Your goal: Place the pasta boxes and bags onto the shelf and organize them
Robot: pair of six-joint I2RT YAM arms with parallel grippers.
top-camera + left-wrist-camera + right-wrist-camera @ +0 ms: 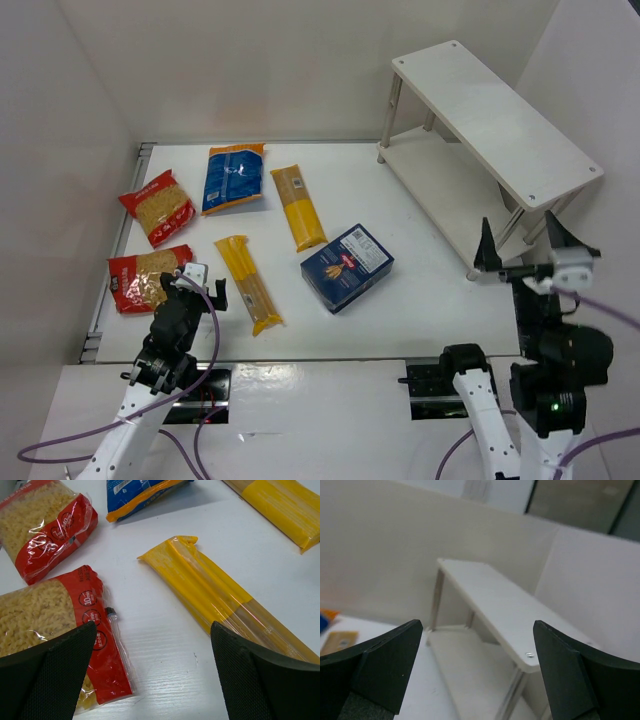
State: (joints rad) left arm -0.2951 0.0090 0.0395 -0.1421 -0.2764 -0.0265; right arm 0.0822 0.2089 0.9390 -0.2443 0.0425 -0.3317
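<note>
Lower left of the top view — left gripper [205, 283] wide open, empty, just beside the nearer spaghetti packet [250, 285].
Probably light, brittle, slippery film; best pinched across mid-length. Right gripper [520, 245] likewise open, empty, near shelf [495, 110].

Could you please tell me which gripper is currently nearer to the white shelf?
Right. The right gripper hovers open just off the near end of the shelf; the left gripper is across the table, by a red bag.

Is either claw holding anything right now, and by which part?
Nothing is held. The left claw is open over the table beside a red bag; the right claw is open, facing the shelf.
</note>
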